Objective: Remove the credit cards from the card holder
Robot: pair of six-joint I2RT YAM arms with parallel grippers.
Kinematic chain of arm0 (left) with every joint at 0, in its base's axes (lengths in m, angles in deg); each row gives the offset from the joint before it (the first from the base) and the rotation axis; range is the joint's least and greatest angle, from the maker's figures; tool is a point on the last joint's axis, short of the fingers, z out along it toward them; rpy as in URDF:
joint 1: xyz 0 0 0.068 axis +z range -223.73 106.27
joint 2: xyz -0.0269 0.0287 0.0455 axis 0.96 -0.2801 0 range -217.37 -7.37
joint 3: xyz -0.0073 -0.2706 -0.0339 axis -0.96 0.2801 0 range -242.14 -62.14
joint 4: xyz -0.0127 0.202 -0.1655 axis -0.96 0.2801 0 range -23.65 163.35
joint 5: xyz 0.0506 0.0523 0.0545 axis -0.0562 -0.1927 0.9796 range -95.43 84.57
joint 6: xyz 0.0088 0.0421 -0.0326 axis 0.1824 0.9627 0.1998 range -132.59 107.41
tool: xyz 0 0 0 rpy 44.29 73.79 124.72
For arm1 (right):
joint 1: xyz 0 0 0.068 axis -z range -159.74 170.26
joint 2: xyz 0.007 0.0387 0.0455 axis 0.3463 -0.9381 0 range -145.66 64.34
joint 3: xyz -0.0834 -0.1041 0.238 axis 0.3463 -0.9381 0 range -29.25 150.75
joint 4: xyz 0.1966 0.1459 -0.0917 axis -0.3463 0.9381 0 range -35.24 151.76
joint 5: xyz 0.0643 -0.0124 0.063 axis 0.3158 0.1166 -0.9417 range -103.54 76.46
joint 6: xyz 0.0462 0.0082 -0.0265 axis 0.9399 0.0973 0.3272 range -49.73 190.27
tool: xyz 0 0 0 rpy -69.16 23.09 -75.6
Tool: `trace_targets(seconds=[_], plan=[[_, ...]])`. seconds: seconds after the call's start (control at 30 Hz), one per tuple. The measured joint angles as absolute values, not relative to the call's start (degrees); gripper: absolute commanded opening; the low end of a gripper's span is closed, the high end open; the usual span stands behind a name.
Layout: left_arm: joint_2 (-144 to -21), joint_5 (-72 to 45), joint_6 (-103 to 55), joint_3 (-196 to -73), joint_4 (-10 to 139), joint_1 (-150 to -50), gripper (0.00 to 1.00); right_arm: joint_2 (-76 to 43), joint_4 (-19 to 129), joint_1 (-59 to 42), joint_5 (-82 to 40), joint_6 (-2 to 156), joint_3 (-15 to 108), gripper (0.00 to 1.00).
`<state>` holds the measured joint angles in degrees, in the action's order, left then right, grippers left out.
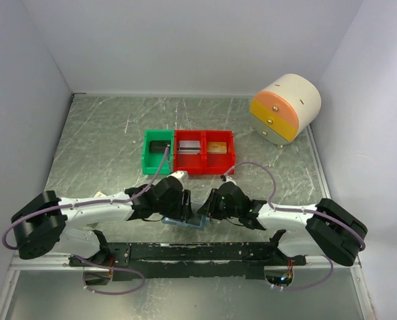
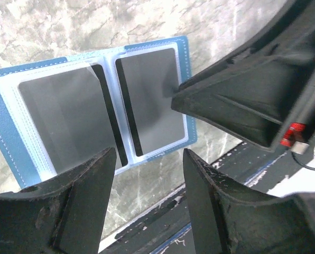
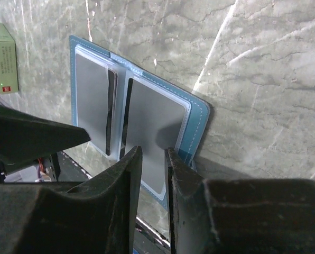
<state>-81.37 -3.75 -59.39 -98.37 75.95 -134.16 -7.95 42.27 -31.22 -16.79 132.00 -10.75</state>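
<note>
L gripper (image 1: pixel 178 202) & R gripper (image 1: pixel 208 205) are hovering over card holder (image 1: pixel 185 223), lower centre, top view. L wrist: jaws are standing spread above it, lying open, credit cards (image 2: pixel 149 100) sleeved. R wrist: jaws are sitting nearly together at its lower edge, grip unclear

Walls: a smooth white far wall (image 1: pixel 185 47), a white left wall (image 1: pixel 18 133) and a white right wall (image 1: pixel 375 133) box the scene in on three sides.
Tabletop: grey-green marbled tabletop (image 1: pixel 98 140) with pale veins, running from wall to wall.
Furniture: rounded cream drawer unit (image 1: pixel 285 109) with orange and yellow drawer fronts, in the far right corner, turned at an angle.
Bins: green plastic bin (image 1: pixel 147 150) touching a red plastic double bin (image 1: pixel 204 152) on its right, mid-table.
Light: soft and even, with faint shadows.
</note>
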Motion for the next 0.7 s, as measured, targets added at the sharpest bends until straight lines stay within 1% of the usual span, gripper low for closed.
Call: trace_targets(seconds=[0.23,0.7], plan=[[-88.6,-4.7,-58.3,-100.3,75.1,-134.2,0.62,-8.1,37.2,-31.2,-17.0,133.3,-13.5,0.21],[-91.3,-4.8,-58.0,-101.0,73.1,-134.2,0.58,-6.8,28.3,-31.2,-16.4,136.7,-19.9,0.20]])
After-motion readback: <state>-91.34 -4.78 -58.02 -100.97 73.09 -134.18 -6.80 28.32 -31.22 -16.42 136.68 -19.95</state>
